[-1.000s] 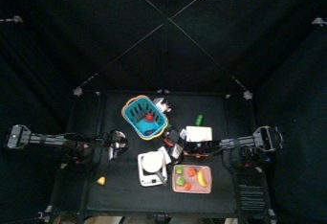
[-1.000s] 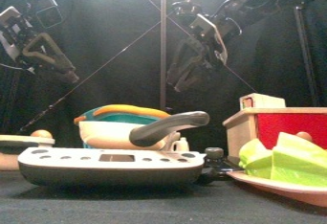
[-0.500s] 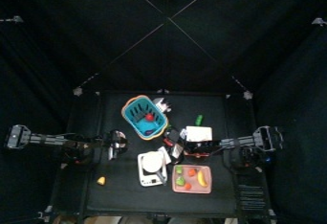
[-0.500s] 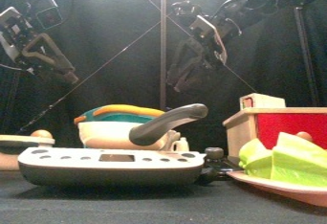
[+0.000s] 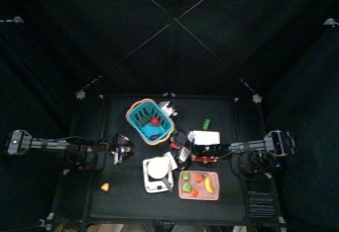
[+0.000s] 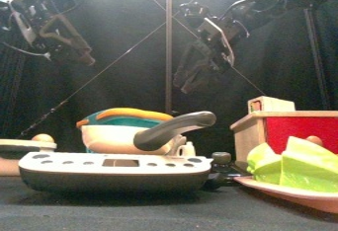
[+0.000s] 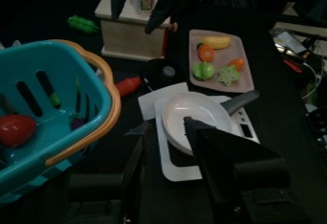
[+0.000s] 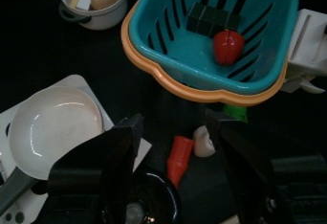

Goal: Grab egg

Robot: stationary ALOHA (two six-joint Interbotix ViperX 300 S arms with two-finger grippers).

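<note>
Since everything stands on it, counter [image 5: 106,117]: black and crowded around its middle.
Basket [image 8: 153,65]: teal with an orange rim, the landmark here; a red tomato [image 8: 228,46] lies inside it.
Left fingers [image 7: 185,161]: spread apart, holding nothing, raised just outside the basket to the left of the white frying pan [image 7: 192,113].
Right fingers [image 8: 183,156]: spread apart and empty, raised just outside the basket's rim, above the egg.
Scale [image 6: 119,171]: white, nearer the front edge than the basket, carrying the pan.
Tray [image 7: 250,65]: pink, holding vegetables, well apart from the basket, beside the scale.
Bottle [image 8: 181,159]: red, near the basket's rim.
Egg [image 8: 205,140]: small and white, on the counter just outside the basket's rim, just beside the bottle.
</note>
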